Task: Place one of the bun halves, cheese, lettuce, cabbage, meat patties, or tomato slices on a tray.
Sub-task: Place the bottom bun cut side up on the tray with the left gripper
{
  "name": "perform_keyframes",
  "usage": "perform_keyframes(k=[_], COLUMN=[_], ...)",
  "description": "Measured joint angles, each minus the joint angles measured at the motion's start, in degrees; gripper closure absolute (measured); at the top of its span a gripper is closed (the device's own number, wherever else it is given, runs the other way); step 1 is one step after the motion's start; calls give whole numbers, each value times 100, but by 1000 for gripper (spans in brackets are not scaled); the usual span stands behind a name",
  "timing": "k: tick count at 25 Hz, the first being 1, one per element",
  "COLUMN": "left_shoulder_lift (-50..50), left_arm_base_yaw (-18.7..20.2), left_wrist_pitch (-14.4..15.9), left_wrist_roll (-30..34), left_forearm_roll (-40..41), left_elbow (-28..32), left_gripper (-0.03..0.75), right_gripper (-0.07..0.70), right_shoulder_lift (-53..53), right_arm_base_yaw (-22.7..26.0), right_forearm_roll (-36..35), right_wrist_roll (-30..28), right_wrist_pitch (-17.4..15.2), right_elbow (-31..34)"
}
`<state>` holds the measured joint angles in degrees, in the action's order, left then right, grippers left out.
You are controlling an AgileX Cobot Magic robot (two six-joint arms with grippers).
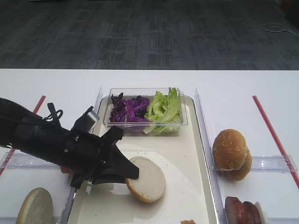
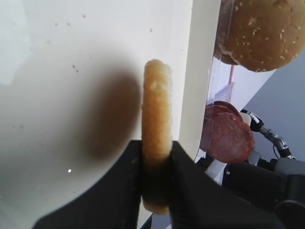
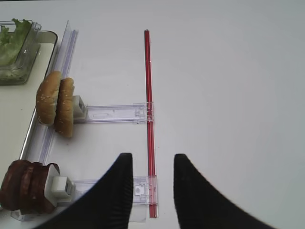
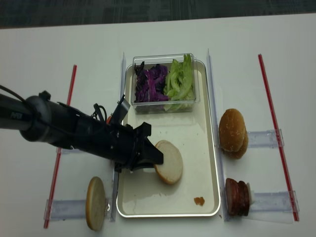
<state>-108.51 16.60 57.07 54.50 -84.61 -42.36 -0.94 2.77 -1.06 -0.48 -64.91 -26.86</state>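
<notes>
I see the left gripper [image 1: 133,171] clamped tight on the rim of a bun half [image 1: 146,179], pale cut face up, crust edge pinched between the two black fingers [image 2: 188,191] in the left wrist view. The bun half sits low over the tray [image 4: 207,163], extending away from the fingertips toward the tray's right side; I cannot tell whether its far edge touches the surface. Ahead and to the far side of this gripper, a clear plastic box [image 1: 145,130] stands on the tray's far end, holding cabbage [image 1: 131,109] on the left and lettuce [image 1: 164,108] on the right. Behind the left gripper, off the tray near its near-left corner, a second bun half [image 4: 95,203] stands on edge in a holder.

The right gripper [image 3: 152,179] hangs over bare table with its jaws apart, holding nothing. To its left stand the domed bun tops [image 3: 56,104] and, nearer, the meat patties [image 3: 26,187], both on edge beside the tray.
</notes>
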Motion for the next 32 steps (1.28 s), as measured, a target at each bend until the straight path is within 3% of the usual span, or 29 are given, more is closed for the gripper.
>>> perform_keyframes(k=[11, 24, 32], left_shoulder_lift=[-4, -4, -4], left_arm_base_yaw=[0, 0, 0], left_wrist_pitch=[0, -10, -10], left_wrist_roll=[-13, -144, -296], left_forearm_roll=[-12, -36, -49], left_elbow=[0, 0, 0], left_gripper=[610, 470, 457], right_gripper=[386, 386, 386], right_shoulder_lift=[0, 0, 0], right_arm_base_yaw=[0, 0, 0], right_forearm_roll=[0, 0, 0], right_wrist_roll=[0, 0, 0], right_wrist_pitch=[0, 0, 0], right_elbow=[0, 0, 0])
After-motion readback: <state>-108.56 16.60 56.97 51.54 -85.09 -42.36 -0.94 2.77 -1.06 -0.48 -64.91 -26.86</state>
